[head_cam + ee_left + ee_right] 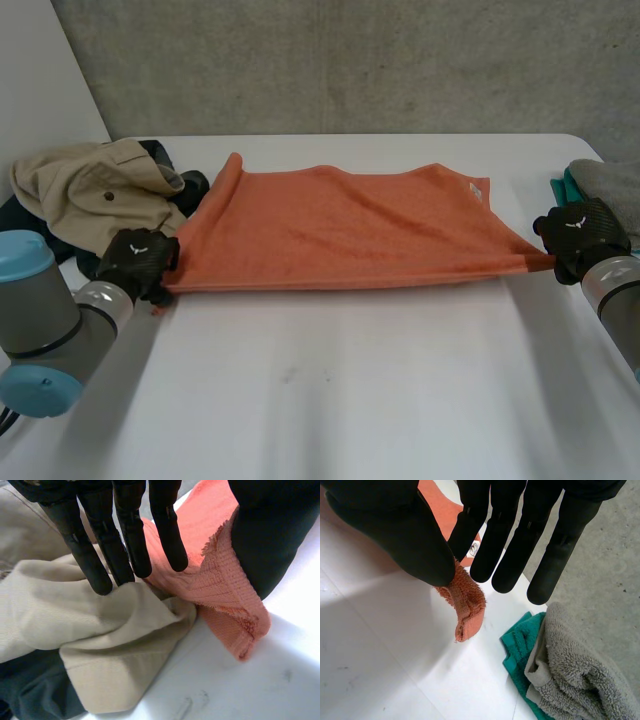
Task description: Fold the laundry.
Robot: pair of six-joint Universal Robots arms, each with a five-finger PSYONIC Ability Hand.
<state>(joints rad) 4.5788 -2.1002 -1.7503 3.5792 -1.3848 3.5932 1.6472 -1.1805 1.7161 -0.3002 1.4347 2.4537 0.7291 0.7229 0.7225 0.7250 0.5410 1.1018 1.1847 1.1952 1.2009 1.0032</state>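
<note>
1. The orange towel (340, 225) is stretched wide across the far half of the white table (330, 390). Its near edge runs straight between the two arms.
2. The left robot hand (140, 262) is open around the towel's near left corner, with straight fingers on one side and the thumb on the other.
3. The right robot hand (580, 235) pinches the near right corner. A short tip of cloth pokes out past its thumb.
4. The step in hand looks like the first fold: the towel is spread and gripped by one corner, but no layer is laid over yet.
5. A later move probably calls for both hands to travel together and carry the near edge over to the far edge. Even tension would keep the edge straight.
6. The left side has little room, because a beige garment (90, 190) lies right at the left fingertips, on top of a dark garment (30, 695).
7. The rest of the laundry sits in loose heaps straight on the table. A grey towel (580, 675) rests on a teal cloth (517, 645) at the right edge.
</note>
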